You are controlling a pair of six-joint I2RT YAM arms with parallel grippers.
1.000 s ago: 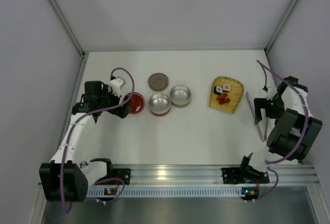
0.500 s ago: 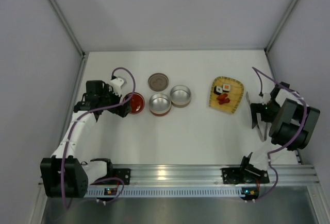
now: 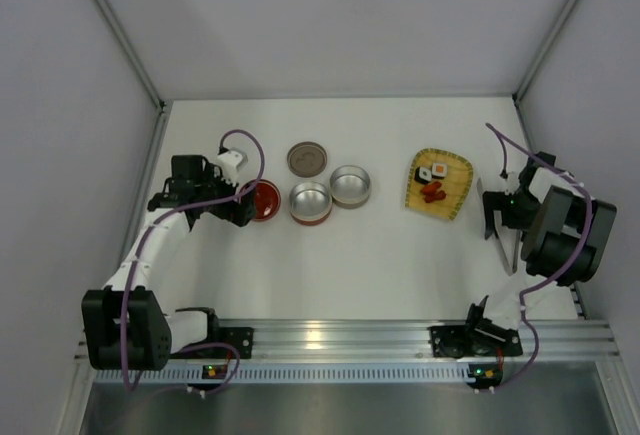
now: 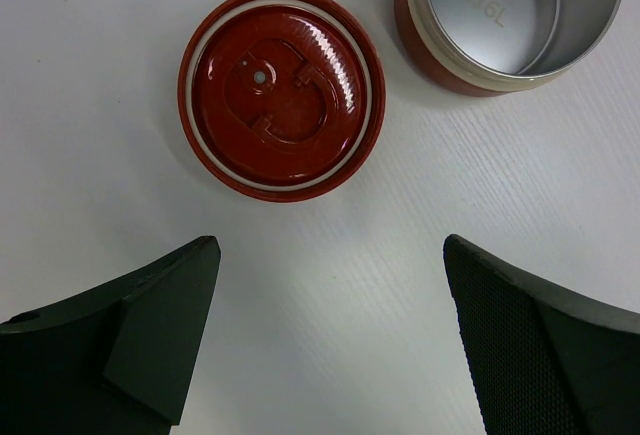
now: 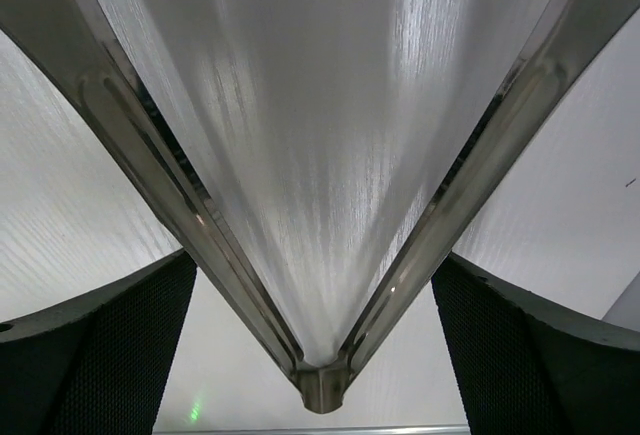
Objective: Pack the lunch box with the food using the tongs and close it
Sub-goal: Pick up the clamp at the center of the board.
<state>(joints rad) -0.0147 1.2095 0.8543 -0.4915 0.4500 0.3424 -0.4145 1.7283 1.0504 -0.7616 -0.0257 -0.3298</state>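
Observation:
The tongs lie on the table as a silver V, hinge end nearest the camera. My right gripper is open, one finger outside each arm of the V. From above, the tongs stick out below the right gripper. The food, sushi rolls and red bits, sits on a yellow mat. The lunch box is a red-based steel pot. Its red lid lies upside down just ahead of my open, empty left gripper.
A second steel tier stands right of the lunch box. A brown-grey disc lid lies behind them. Grey walls close in on both sides, and the right wall is near the right arm. The rail runs along the near edge.
The right arm has folded down and drawn in over the tongs, so its fingers now straddle them. The left gripper has barely shifted beside the red lid.

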